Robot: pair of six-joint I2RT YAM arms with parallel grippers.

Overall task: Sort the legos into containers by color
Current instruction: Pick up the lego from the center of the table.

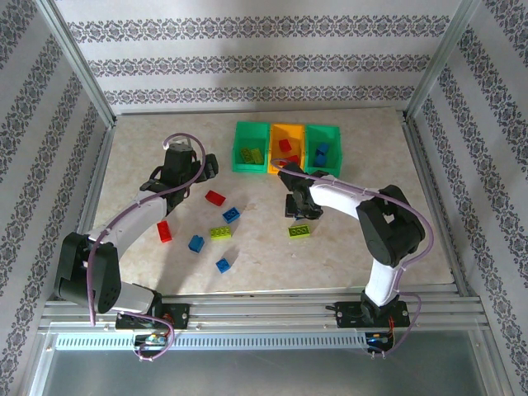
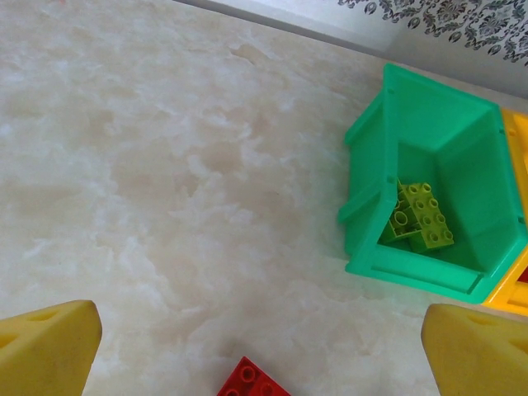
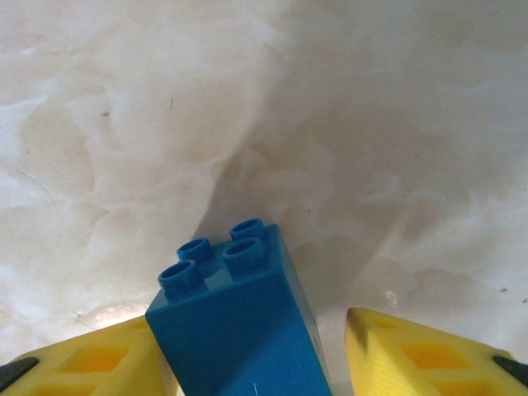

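A blue lego [image 3: 235,322] stands between the yellow fingers of my right gripper [image 3: 247,355]. The left finger [image 3: 91,359] touches it, and a gap remains at the right finger [image 3: 429,355], so the jaws are open. This gripper [image 1: 294,208] is low over the table in front of the containers: a green bin [image 1: 251,148], an orange-yellow bin [image 1: 286,147] and a second green bin [image 1: 322,148]. My left gripper [image 2: 264,346] is wide open and empty above a red lego [image 2: 252,381]. The green bin [image 2: 371,181] beside it holds lime legos [image 2: 421,219].
Loose legos lie on the table: red [image 1: 215,197], blue [image 1: 231,215], lime [image 1: 220,233], blue [image 1: 196,243], red [image 1: 165,232], blue [image 1: 223,265] and lime [image 1: 300,231]. Metal frame rails border the table.
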